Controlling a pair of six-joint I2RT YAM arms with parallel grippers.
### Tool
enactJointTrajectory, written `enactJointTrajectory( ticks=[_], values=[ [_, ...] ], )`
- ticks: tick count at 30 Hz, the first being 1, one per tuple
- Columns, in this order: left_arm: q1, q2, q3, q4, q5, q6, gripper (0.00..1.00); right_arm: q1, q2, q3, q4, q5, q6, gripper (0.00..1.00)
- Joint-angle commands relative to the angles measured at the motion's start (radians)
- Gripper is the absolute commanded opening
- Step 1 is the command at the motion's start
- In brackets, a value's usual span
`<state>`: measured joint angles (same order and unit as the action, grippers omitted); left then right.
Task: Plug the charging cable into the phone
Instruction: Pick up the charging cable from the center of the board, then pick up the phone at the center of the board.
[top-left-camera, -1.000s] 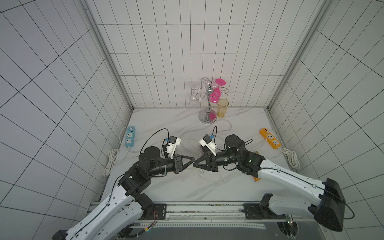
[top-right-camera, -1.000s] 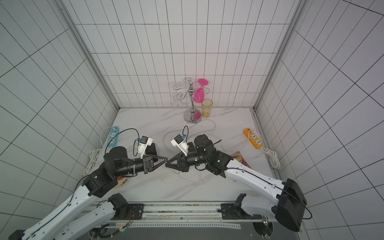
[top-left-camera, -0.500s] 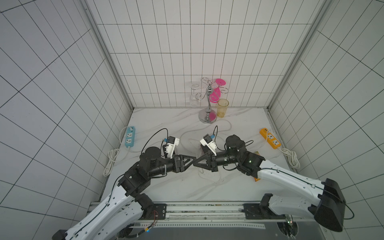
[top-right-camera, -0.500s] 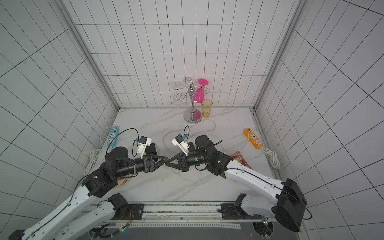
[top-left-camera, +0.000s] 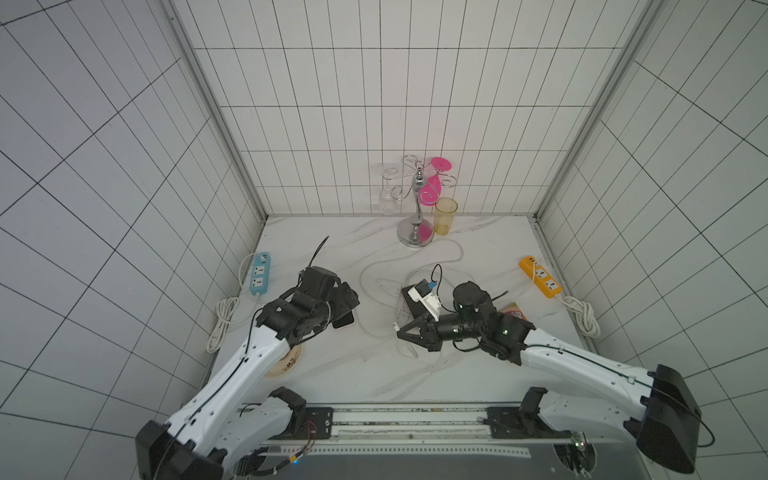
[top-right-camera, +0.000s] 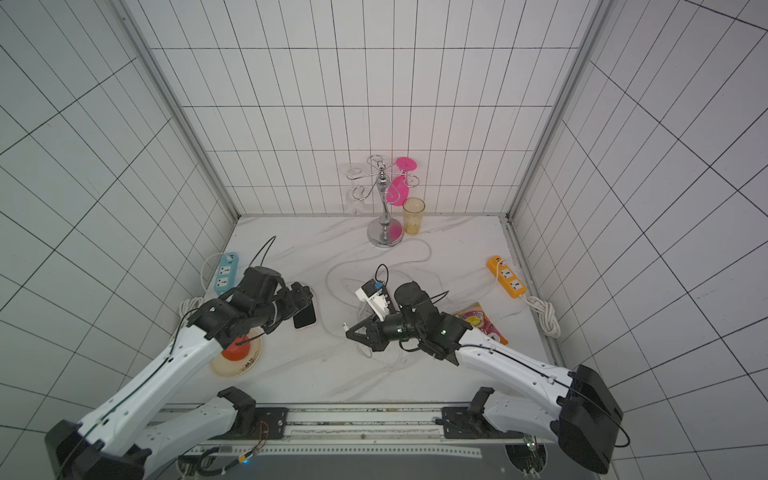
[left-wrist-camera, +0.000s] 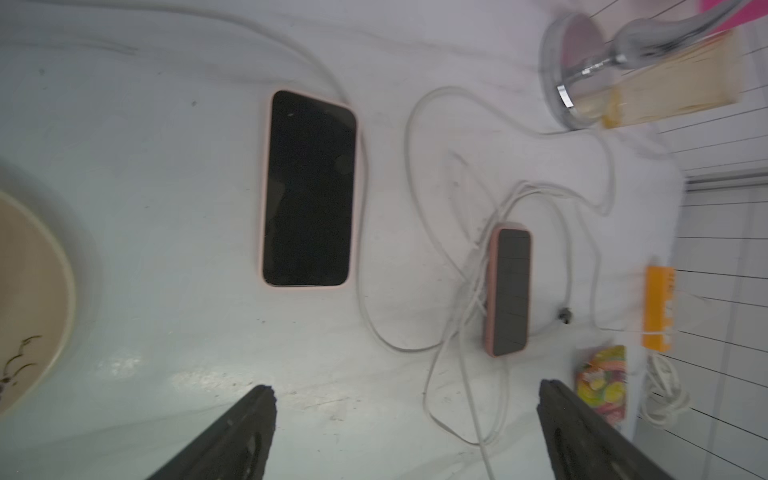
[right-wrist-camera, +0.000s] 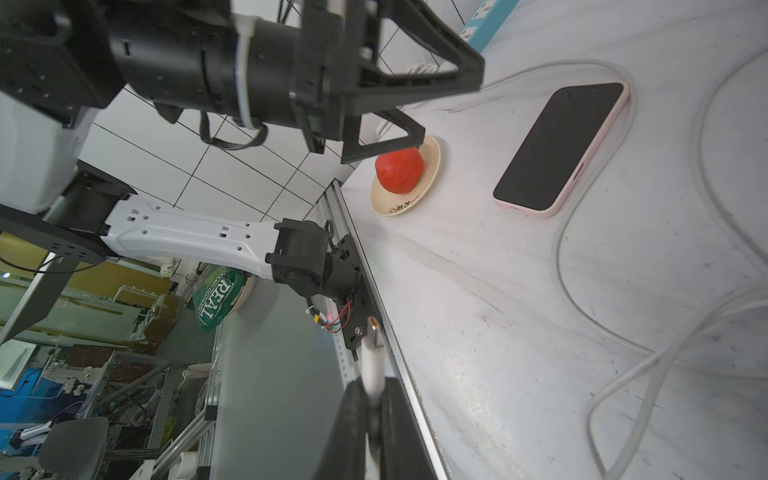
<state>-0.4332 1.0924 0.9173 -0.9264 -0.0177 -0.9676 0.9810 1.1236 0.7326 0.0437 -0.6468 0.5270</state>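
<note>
- The blue power strip (top-left-camera: 259, 275) lies at ten o'clock on the table (top-left-camera: 374, 374). A plate (top-right-camera: 232, 369) with a red fruit (right-wrist-camera: 399, 170) sits at eight o'clock.
- The left gripper (left-wrist-camera: 407, 388) hangs over the nine o'clock side, its fingers spread wide apart and gripping nothing.
- The phone (left-wrist-camera: 309, 189) lies flat and screen up in a pink case, just ahead of that gripper and untouched.
- The charging cable (top-left-camera: 362, 282) loops across the middle and curves close along the phone's edge.
- The right gripper (right-wrist-camera: 372, 390) sits at three o'clock from the phone, well apart from it. Its fingers are pinched together on the plug (right-wrist-camera: 375, 338), whose tip points toward nine o'clock.
- The snack packet (top-right-camera: 482, 320) lies beside the right arm.
- The orange power strip (top-left-camera: 540, 283) lies at two o'clock.
</note>
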Motion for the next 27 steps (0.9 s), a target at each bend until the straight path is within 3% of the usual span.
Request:
enactJointTrajectory(
  ticks=[1, 12, 15, 27],
  values=[
    [0.049, 0.137, 0.053, -0.116, -0.037, 0.002, 0.99, -0.006, -0.025, -0.002, -0.013, 0.027, -0.015, 0.00],
    [0.088, 0.531, 0.187, -0.001, 0.023, 0.119, 0.98, -0.007, -0.048, -0.003, -0.048, 0.031, -0.011, 0.00],
    [0.099, 0.614, 0.242, -0.038, -0.015, 0.155, 0.98, -0.005, -0.059, -0.005, -0.062, 0.032, -0.012, 0.00],
    [0.137, 0.720, 0.296, -0.016, -0.006, 0.254, 0.96, -0.005, -0.104, -0.006, -0.122, 0.045, -0.037, 0.00]
  ],
)
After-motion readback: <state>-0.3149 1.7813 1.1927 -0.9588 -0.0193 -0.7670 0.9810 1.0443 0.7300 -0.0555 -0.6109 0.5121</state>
